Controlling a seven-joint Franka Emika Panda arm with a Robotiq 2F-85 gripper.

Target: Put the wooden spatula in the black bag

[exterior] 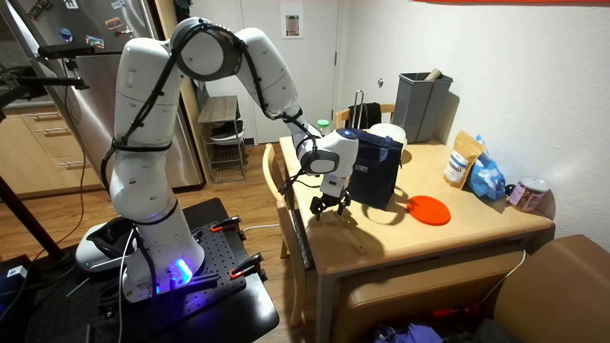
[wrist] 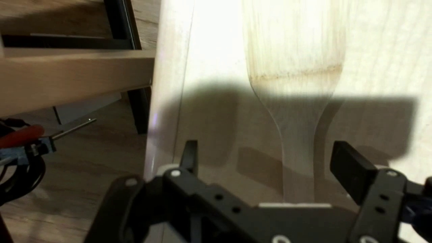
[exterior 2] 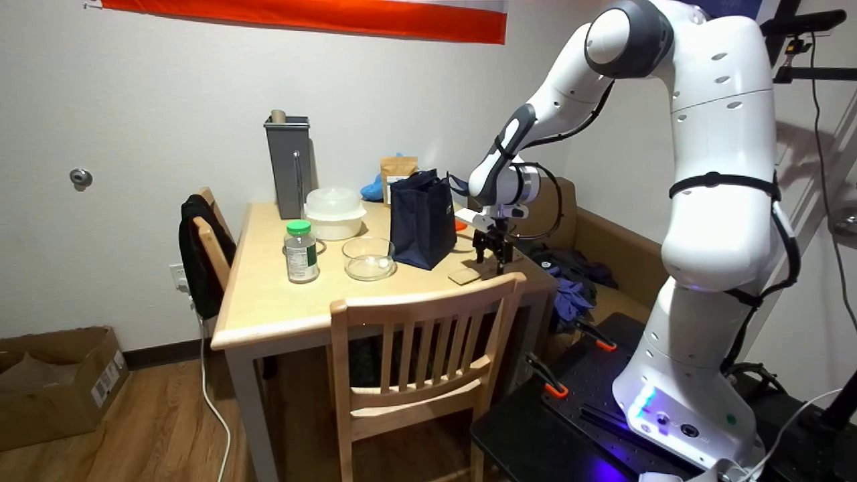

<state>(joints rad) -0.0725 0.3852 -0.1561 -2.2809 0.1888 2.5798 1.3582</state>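
The spatula (wrist: 297, 91) lies on the desk (exterior: 476, 200), ungripped; the claw (wrist: 265, 155) is above it, jaws apart to either side; the bag (exterior 2: 422, 224) (upright) stands near; positioning appears nearly done; grasp, lift, transfer, release remain.

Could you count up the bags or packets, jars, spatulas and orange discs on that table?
Bags or packets: 3 (dark bag, brown pouch, blue packet)
Jars: 2 (green-lidded jar, pink-labelled jar)
Wooden spatula: 1
Orange disc: 1
Total: 7

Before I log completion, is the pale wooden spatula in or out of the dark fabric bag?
Out: the spatula lies on the light wooden table, beside the bag.
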